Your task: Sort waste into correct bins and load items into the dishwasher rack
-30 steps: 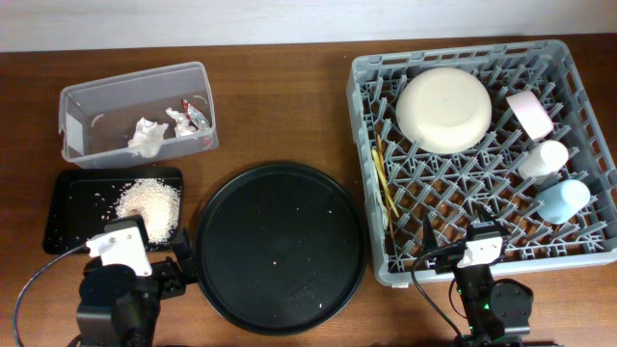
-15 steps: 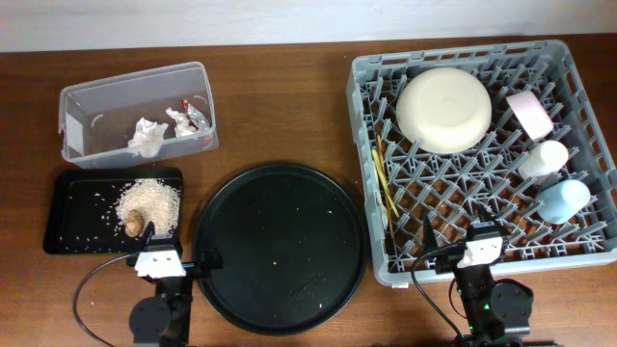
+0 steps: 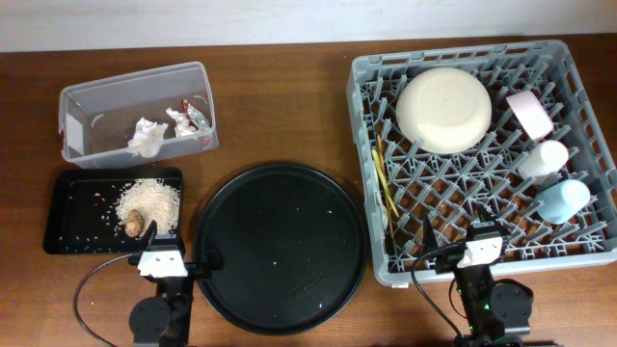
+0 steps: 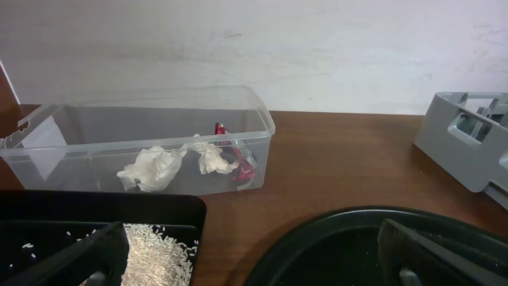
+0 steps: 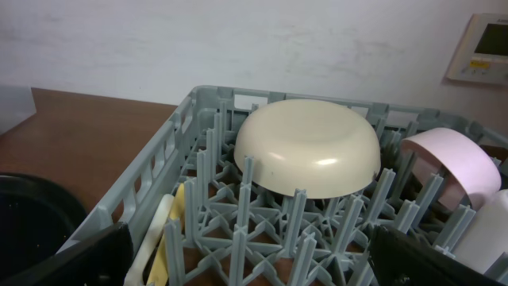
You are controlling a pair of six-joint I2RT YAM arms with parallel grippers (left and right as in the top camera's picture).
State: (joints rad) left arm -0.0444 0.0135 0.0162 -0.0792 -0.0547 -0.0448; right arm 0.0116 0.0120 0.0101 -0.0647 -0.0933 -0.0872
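Note:
The grey dishwasher rack [image 3: 362, 116] holds the cream bowl [image 3: 443, 108] upside down, the pink cup [image 3: 530, 113], white cup [image 3: 543, 158], light-blue cup [image 3: 562, 200], and yellow and pale utensils [image 3: 386, 183]. The clear tub [image 3: 96, 106] holds tissue pieces [image 3: 147, 137] and the red-and-silver wrapper [image 3: 190, 116]. The flat black tray [image 3: 77, 207] holds rice [image 3: 149, 200] and a brown lump [image 3: 134, 226]. My left gripper [image 3: 178, 262] [image 4: 254, 266] is open and empty at the flat black tray's front right corner. My right gripper [image 3: 461, 249] [image 5: 254, 254] is open and empty at the rack's front edge.
The large round black tray [image 3: 280, 241] lies in the middle with a few rice grains on it. In the left wrist view the tub [image 4: 143, 143] is straight ahead and the rack corner [image 4: 468, 139] is at the right. In the right wrist view the bowl [image 5: 309, 147] fills the centre.
My left arm has moved down and a little to the right, uncovering the brown lump beside the rice. The right arm has not moved.

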